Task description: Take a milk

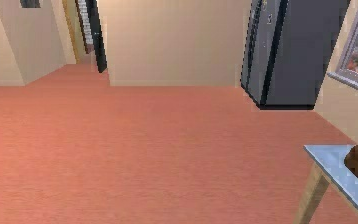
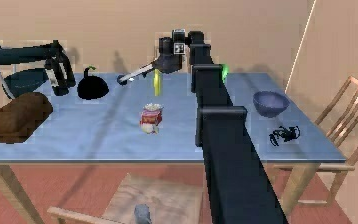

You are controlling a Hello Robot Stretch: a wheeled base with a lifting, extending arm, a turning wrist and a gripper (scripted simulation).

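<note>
Out over table (image 2: 87,135), near small carton (image 2: 152,117), prob. the milk.
Likely light, thin-walled, crushable; best taken mid-body across sides. Can't tell gripper (image 2: 132,75) state, or if holding anything.

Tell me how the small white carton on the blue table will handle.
The small white carton stands upright and boxy, so it probably won't roll, though a high push might tip it. Smaller than the bowl, so likely light.
</note>
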